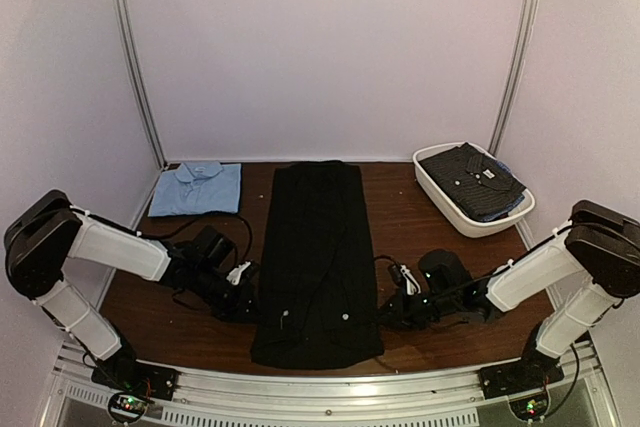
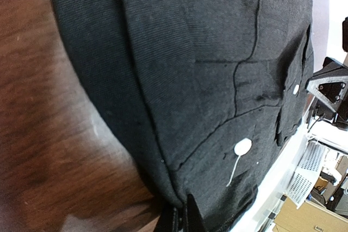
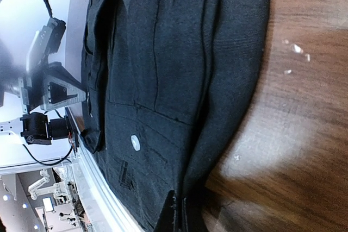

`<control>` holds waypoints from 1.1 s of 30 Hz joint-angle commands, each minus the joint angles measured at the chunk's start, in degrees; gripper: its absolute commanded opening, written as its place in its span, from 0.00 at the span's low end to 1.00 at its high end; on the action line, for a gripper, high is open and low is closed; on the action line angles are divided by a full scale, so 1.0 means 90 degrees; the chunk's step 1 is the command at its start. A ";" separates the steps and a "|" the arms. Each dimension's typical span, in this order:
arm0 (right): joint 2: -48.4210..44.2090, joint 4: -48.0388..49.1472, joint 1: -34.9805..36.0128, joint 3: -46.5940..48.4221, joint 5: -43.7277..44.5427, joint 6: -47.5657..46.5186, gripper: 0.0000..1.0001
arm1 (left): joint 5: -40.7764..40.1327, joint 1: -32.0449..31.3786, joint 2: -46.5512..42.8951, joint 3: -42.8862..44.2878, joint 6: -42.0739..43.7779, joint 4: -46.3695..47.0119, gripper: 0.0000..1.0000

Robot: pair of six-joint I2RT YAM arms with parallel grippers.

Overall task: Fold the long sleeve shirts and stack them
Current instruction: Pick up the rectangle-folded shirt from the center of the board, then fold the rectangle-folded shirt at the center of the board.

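The black shirt (image 1: 318, 257) is lying as a long narrow strip on the desk (image 1: 410, 217). It is looking soft and limp, so it is likely sagging wherever unsupported. The left hand (image 1: 250, 299) and right hand (image 1: 386, 315) are closing tight on its near side edges, seemingly pinching cloth. The blue shirt (image 1: 197, 188) is sitting folded off its far left corner.

The 2 wrist views cut the black shirt (image 2: 190, 80) off at their edges, and how many dark shirts (image 1: 472, 179) fill the tub (image 1: 445, 209) cannot be told.
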 commanded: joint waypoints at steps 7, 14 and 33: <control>-0.0582 -0.0489 0.0097 0.0357 -0.0014 -0.0194 0.00 | 0.0264 -0.0066 -0.0707 -0.0048 -0.0082 -0.0050 0.00; -0.0718 -0.0393 -0.0039 0.0660 0.0004 -0.0071 0.00 | 0.0452 -0.0049 -0.0744 0.0420 -0.0052 -0.0253 0.00; -0.0380 -0.0191 -0.0555 0.1616 -0.0043 -0.0213 0.00 | 0.1504 0.0579 -0.0811 0.0803 -0.0990 0.0335 0.00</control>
